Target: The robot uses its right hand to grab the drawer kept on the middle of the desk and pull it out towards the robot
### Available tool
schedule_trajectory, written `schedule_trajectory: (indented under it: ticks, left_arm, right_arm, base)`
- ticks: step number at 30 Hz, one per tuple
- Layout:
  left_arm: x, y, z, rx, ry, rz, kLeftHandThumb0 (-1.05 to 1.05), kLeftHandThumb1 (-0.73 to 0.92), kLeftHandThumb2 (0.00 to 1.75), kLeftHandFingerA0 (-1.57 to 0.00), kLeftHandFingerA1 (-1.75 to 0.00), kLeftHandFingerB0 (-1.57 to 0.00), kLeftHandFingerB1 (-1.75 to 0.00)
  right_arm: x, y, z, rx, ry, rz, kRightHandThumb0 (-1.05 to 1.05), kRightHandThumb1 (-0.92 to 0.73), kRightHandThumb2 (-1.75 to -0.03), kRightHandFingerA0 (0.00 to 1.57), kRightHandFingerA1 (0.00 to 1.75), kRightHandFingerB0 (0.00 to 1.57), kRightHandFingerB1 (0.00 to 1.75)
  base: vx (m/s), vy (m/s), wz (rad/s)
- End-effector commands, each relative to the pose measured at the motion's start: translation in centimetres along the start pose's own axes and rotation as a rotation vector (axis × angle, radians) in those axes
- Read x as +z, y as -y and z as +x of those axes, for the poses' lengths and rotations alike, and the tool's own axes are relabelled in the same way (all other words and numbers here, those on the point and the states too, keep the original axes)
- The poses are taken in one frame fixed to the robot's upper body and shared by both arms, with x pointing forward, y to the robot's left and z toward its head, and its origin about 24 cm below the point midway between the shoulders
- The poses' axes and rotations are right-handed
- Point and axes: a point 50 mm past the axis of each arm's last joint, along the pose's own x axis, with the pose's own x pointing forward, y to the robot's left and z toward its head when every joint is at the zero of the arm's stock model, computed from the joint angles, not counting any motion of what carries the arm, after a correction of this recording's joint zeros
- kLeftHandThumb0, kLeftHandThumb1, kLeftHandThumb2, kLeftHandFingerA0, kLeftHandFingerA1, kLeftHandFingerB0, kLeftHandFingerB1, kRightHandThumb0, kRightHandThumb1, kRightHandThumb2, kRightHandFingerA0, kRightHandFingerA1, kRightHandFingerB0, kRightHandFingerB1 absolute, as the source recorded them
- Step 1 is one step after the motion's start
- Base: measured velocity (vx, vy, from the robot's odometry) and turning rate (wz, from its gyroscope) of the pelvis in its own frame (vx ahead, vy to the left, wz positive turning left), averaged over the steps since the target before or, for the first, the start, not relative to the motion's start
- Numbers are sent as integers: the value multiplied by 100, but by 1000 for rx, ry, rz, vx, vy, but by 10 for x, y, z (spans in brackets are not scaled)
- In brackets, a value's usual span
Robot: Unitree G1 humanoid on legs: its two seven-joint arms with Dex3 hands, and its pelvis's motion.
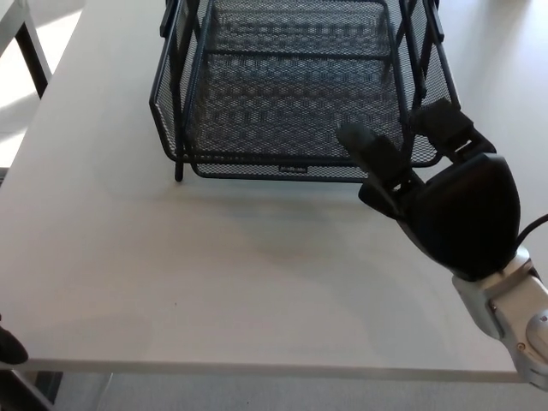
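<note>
The black wire-mesh drawer (291,94) sits in its black frame on the middle of the white desk (214,274), front rim facing me. My right hand (454,205) comes in from the right at the drawer's front right corner. Its thumb (370,151) lies over the front rim and its two fingers (443,127) reach along the right side. The fingers are spread, and I see no closed grasp on the rim. At the lower left edge, only a small black part of my left hand (8,344) shows.
The desk's near edge (257,370) runs along the bottom of the picture. A black leg of another table (30,51) stands at the top left, beyond the desk's left edge.
</note>
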Motion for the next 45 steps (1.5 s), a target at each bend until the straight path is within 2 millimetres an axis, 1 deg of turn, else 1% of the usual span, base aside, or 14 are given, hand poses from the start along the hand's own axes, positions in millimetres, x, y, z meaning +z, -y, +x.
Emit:
schedule_trajectory:
  ticks: [1, 3, 4, 7, 8, 10, 11, 23, 24, 25, 27, 30, 34, 45]
  left_arm:
    - [-2, 1, -3, -7, 2, -8, -28, 58, 57, -81, -90, -80, -60]
    - [-2, 2, -4, -13, -5, -10, -29, 58, 57, -81, -90, -80, -60]
    - [-2, 2, -4, -12, -3, -10, -28, 58, 57, -81, -92, -80, -61]
    - [-2, 2, -4, -11, -2, -7, -27, 58, 58, -81, -86, -80, -58]
    - [-2, 2, -4, -15, -5, -4, -28, 59, 58, -79, -87, -79, -60]
    - [-2, 2, -4, -17, -1, -3, -28, 59, 58, -79, -87, -79, -60]
    - [-2, 2, -4, -13, 3, 1, -27, 58, 58, -79, -88, -80, -60]
    - [-5, 2, -6, -13, -27, -8, -28, 58, 57, -81, -86, -80, -58]
    - [-5, 2, -6, -13, -27, -5, -28, 58, 57, -80, -90, -80, -59]
    - [-5, 2, -7, -12, -30, -6, -27, 57, 57, -81, -89, -80, -59]
    - [-6, 2, -8, -12, -30, -8, -27, 58, 57, -81, -89, -80, -58]
    - [-7, 2, -9, -14, -35, -7, -28, 58, 58, -79, -85, -79, -57]
    - [-7, 4, -10, -15, -31, 0, -28, 58, 58, -78, -85, -79, -58]
    - [-7, 3, -9, -11, -26, 8, -29, 58, 57, -80, -87, -80, -59]
  right_arm:
    - [-6, -4, -1, 286, -134, -46, -99, -57, -95, 0, 7, 0, 14]
    - [-6, -3, 0, 294, -136, -43, -100, -57, -96, 0, 6, 0, 14]
    - [-6, -2, 0, 299, -138, -43, -90, -62, -59, 0, 15, 0, 25]
    - [-6, 0, 1, 308, -140, -45, -90, -62, -59, 0, 13, 0, 24]
    - [-7, 2, 1, 302, -141, -46, -99, -57, -95, 0, 6, 0, 15]
    - [-7, 4, 2, 293, -146, -44, -99, -57, -95, 0, 6, 0, 15]
    - [-8, 5, 2, 293, -147, -42, -90, -61, -59, 0, 15, 0, 25]
    - [-33, 45, -14, 297, -166, -103, -88, -51, -95, 0, 18, 0, 23]
    - [-36, 49, -17, 288, -174, -104, -90, -63, -60, 0, 29, 0, 28]
    - [-44, 60, -22, 262, -190, -123, -97, -58, -97, 5, 10, 4, 21]
    - [-51, 72, -29, 254, -208, -151, -98, -59, -99, 0, 9, 5, 21]
    - [-55, 82, -32, 269, -234, -126, -91, -66, -60, 0, 21, 2, 39]
    - [-74, 111, -49, 228, -271, -211, -82, -48, -94, 2, 24, 3, 32]
    - [-126, 147, -127, 253, -563, -410, -86, -51, -92, 0, 9, 7, 34]
  base:
    - [0, 0, 0]
    - [0, 0, 0]
    - [0, 0, 0]
    - [0, 0, 0]
    - [0, 0, 0]
    - [0, 0, 0]
    - [0, 0, 0]
    - [0, 0, 0]
    - [0, 0, 0]
    - [0, 0, 0]
    - [0, 0, 0]
    - [0, 0, 0]
    - [0, 0, 0]
    - [0, 0, 0]
